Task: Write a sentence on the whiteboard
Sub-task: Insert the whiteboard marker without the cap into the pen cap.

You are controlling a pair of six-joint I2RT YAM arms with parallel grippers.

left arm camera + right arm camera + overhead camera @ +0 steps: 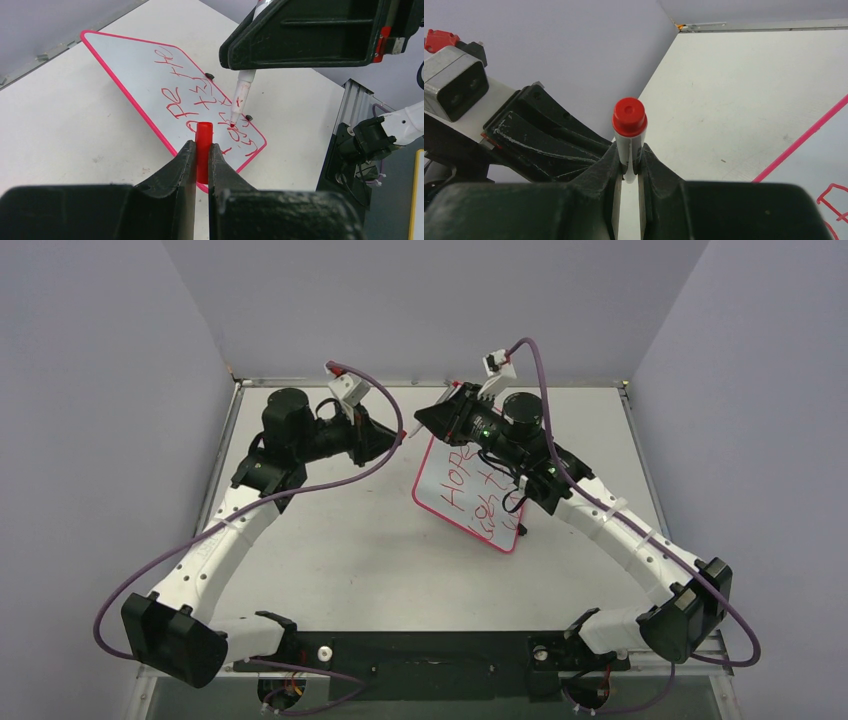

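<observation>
Clenched black fingers of the left pincer (200,150) grip a red marker cap (204,131) upright, just off the far-left corner of the whiteboard (125,65). Opposite, the right pincer (628,157) is clamped on a red-ended marker (629,122), its tip in the air. The board lies flat and skewed, right of centre on the surface (330,540).

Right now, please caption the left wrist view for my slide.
Left gripper holds red cap; right gripper holds marker in the air.

2 white-shelled arms (215,540), black joints (290,420), purple cables (541,365).
</observation>
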